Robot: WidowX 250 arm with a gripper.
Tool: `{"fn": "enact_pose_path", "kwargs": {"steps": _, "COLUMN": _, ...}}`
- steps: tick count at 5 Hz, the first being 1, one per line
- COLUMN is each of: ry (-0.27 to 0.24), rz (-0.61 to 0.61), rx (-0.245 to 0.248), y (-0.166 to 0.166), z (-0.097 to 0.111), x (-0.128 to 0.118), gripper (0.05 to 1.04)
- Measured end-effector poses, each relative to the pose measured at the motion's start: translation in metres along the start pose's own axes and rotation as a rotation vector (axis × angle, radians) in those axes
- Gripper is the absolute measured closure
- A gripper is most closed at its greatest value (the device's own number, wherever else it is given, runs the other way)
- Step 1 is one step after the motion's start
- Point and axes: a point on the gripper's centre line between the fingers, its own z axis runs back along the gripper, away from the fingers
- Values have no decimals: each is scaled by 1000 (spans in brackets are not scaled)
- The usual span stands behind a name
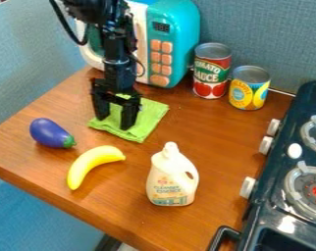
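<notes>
Nearest the camera, at the near right: a black handle (223, 238) at the near left corner of a dark toy stove (269, 214). Gripper (115, 123): hangs low over the green cloth (149, 117) in the far left part of the wooden table (150, 223), its two fingers spread apart, one to the left and one to the right, with cloth visible between them. Fingertips at the cloth; whether they touch it, cannot tell. Cloth lies creased, one corner toward the near side. Adjacent, to the left and nearer: purple eggplant (49, 133) on its side, green cap pointing right and near. Just nearer and to the right of it: yellow banana (89, 163), curved, lying apart from the eggplant. Beyond the cloth, on the far side: toy microwave (181, 41), teal and white with orange buttons, partly hidden by the arm. To the right of the microwave: red can (212, 71), upright; yellow can (249, 88), also upright, just right of it and slightly nearer. Near side, right of the banana and well apart from the cloth: white bottle (172, 177), upright, with a handle opening on its right. Stove along the right edge: white knobs on its left side, two burners on top.
</notes>
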Motion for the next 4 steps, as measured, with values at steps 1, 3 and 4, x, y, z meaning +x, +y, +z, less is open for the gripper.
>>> {"fn": "enact_pose_path", "kwargs": {"steps": 1, "ry": -35, "rz": 5, "rx": -7, "y": -6, "z": 5, "x": -13, "gripper": 82}}
{"fn": "enact_pose_path", "kwargs": {"steps": 3, "ry": -106, "rz": -21, "rx": 13, "y": -20, "z": 25, "x": -26, "gripper": 82}}
{"fn": "enact_pose_path", "kwargs": {"steps": 4, "ry": -132, "rz": -48, "rx": 38, "y": -30, "z": 37, "x": -32, "gripper": 82}}
